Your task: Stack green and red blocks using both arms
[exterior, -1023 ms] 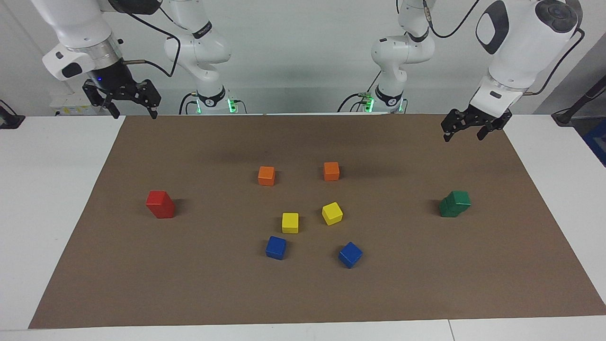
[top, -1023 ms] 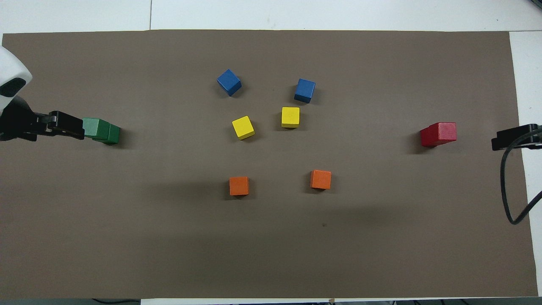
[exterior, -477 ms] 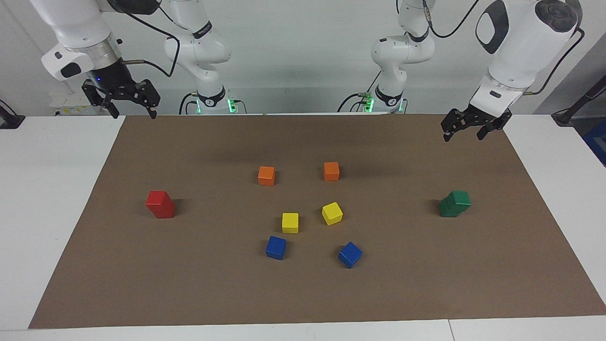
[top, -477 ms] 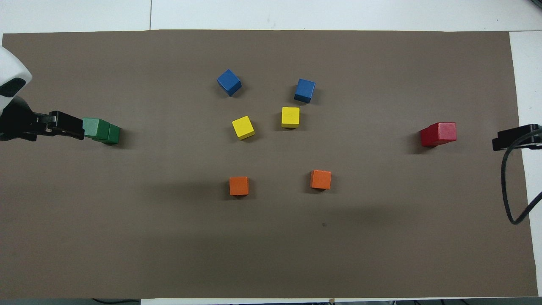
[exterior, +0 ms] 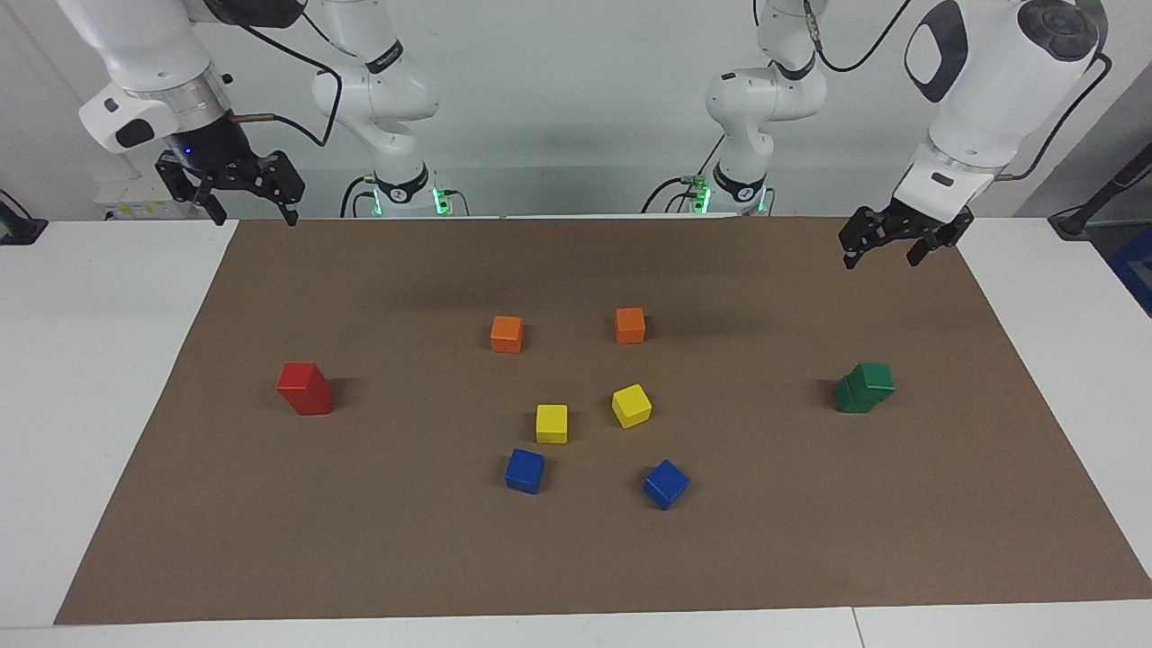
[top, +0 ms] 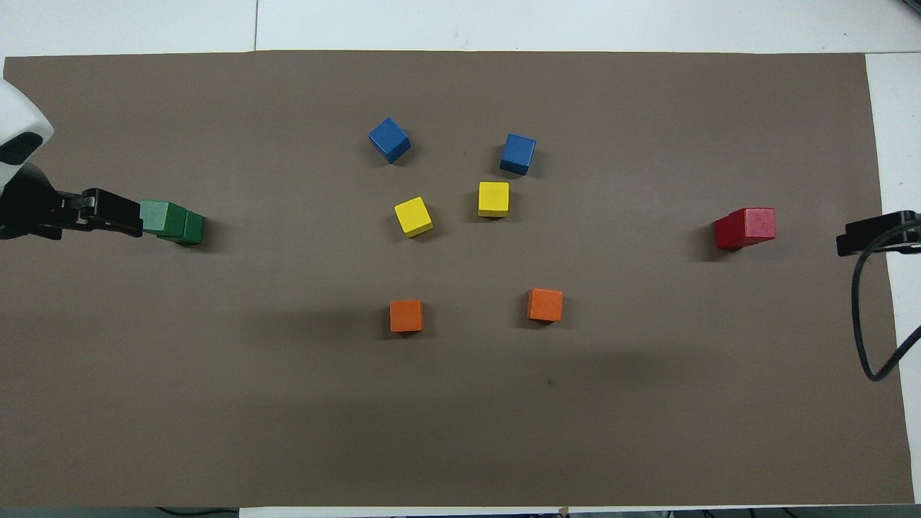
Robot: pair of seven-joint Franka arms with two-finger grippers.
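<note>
i see the green blocks (exterior: 865, 387) stacked one on the other toward the left arm's end of the brown mat (exterior: 576, 558), the upper cube twisted a little off the lower one. in the overhead view that stack (top: 173, 221) sits at about nine o'clock from the middle of the mat. the red blocks (exterior: 304, 388) are stacked the same way toward the right arm's end, at about three o'clock in the overhead view (top: 745, 227).

between the two stacks lies a cluster i have to mind: two orange cubes (exterior: 507, 334) (exterior: 630, 325) nearest the robots, two yellow cubes (exterior: 552, 423) (exterior: 632, 405) in the middle, and two blue cubes (exterior: 525, 471) (exterior: 666, 484) farthest from the robots. seen from above, the orange pair (top: 406, 316) (top: 545, 305) sits at roughly six o'clock from the yellow pair (top: 413, 216) (top: 493, 198), the blue pair (top: 389, 139) (top: 518, 153) at twelve. none of these six touches another, and all stand well apart from both stacks.

the left gripper (exterior: 882, 249) hangs up in the air over the mat at its own end, fingers spread wide and holding nothing. from above its tip (top: 115, 213) seems to meet the green stack, but the facing view shows it raised well clear. the right gripper (exterior: 250, 211) hangs over the mat's edge by the white table (exterior: 90, 360), also spread wide and empty, well apart from the red stack. nothing stands between either gripper and its nearby stack.
</note>
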